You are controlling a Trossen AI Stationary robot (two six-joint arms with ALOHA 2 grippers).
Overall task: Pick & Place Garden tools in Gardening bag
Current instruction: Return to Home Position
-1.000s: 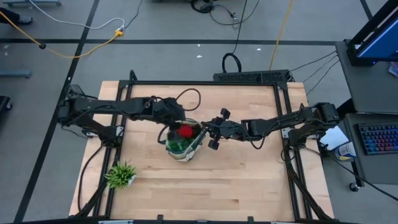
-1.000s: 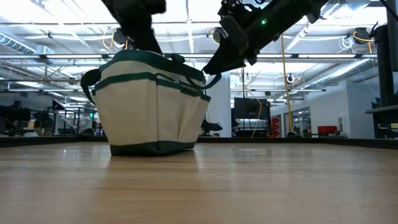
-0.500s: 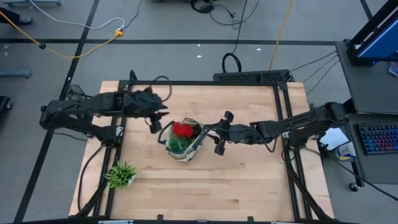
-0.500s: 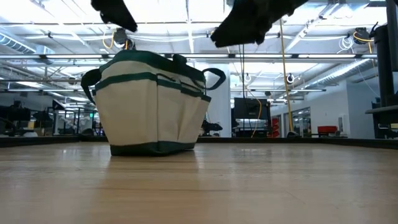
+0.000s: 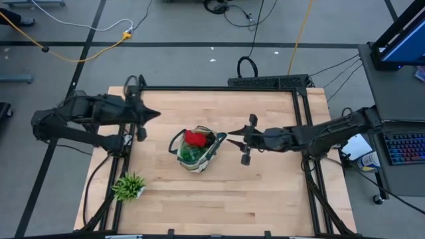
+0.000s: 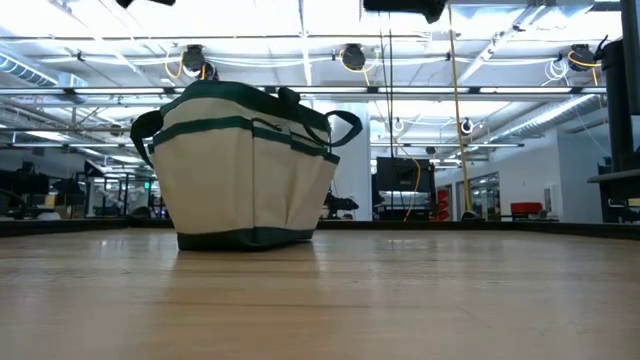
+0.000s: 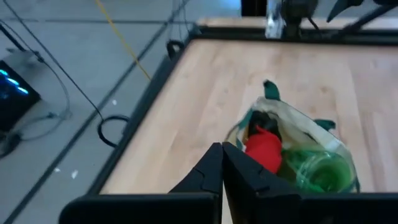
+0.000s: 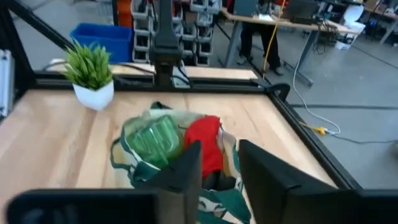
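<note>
The cream gardening bag with green trim stands upright on its base at the table's middle. A red glove and a green spray bottle stick out of its open top. My left gripper is shut and hangs over the table's left part, well clear of the bag, with nothing between its fingers. My right gripper is just right of the bag, well above its top. It is open and points at the bag without touching it.
A spiky green plant tuft in a white pot stands at the near left corner. Black frame rails run along the table's edges. Bare wood lies near and right of the bag.
My left gripper has come up out of the bag's top and drawn back toward the table's left edge. My right gripper has pulled away from the bag's right side toward the right edge and risen. The bag has stayed in place, upright.
</note>
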